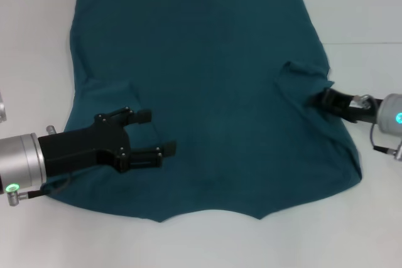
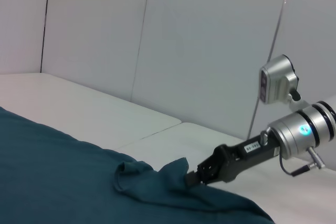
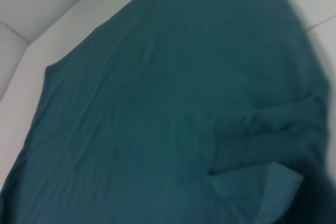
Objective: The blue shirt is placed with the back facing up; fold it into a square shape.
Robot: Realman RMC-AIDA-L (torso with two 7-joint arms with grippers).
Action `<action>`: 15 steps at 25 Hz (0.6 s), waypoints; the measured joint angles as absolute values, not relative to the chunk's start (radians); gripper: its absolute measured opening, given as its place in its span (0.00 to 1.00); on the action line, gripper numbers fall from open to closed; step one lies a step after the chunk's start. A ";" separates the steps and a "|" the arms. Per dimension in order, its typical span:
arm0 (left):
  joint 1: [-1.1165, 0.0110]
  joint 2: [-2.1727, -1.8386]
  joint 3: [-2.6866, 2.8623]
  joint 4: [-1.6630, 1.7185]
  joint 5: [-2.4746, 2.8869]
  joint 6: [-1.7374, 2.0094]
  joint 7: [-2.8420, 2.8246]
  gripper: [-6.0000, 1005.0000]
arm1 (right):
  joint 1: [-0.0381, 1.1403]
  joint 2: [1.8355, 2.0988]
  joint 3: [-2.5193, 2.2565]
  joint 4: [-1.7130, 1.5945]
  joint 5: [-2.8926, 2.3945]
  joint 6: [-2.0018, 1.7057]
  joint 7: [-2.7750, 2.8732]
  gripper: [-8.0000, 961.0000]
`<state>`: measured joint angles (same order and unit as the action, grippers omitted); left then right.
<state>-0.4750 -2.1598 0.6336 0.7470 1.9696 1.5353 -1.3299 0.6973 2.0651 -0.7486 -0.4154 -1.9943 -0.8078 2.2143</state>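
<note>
The blue shirt (image 1: 207, 92) lies spread on the white table (image 1: 31, 42), plain side up, its neck end towards me. My left gripper (image 1: 158, 134) is open over the shirt's left side by the sleeve, with nothing between its fingers. My right gripper (image 1: 319, 100) is at the shirt's right edge, shut on a bunched fold of the sleeve. The left wrist view shows the right gripper (image 2: 195, 177) pinching raised fabric of the shirt (image 2: 63, 177). In the right wrist view the shirt (image 3: 157, 103) fills the picture, with a turned-over sleeve hem (image 3: 273, 192).
White table surface (image 1: 364, 17) shows on both sides of the shirt and in front of it. White wall panels (image 2: 184, 40) stand behind the table. A seam in the table (image 2: 152, 129) shows to the right of the shirt.
</note>
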 joint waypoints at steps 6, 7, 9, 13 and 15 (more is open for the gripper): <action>-0.476 -2.161 0.634 0.747 1.969 1.535 -1.330 0.94 | 0.700 2.083 -0.749 -0.416 -1.995 -0.811 2.206 0.06; -0.476 -2.161 0.634 0.747 1.969 1.535 -1.330 0.94 | 0.700 2.084 -0.750 -0.415 -1.995 -0.814 2.205 0.09; -0.475 -2.161 0.633 0.747 1.969 1.535 -1.330 0.94 | 0.701 2.085 -0.750 -0.414 -1.994 -0.832 2.196 0.15; -0.473 -2.161 0.632 0.747 1.968 1.536 -1.330 0.94 | 0.703 2.086 -0.749 -0.414 -1.993 -0.900 2.163 0.26; -0.472 -2.161 0.632 0.747 1.968 1.536 -1.330 0.94 | 0.704 2.086 -0.745 -0.421 -1.991 -0.934 2.153 0.30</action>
<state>-0.4725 -2.1614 0.6321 0.7471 1.9682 1.5356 -1.3299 0.7040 2.0860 -0.7448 -0.4207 -1.9913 -0.9341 2.1533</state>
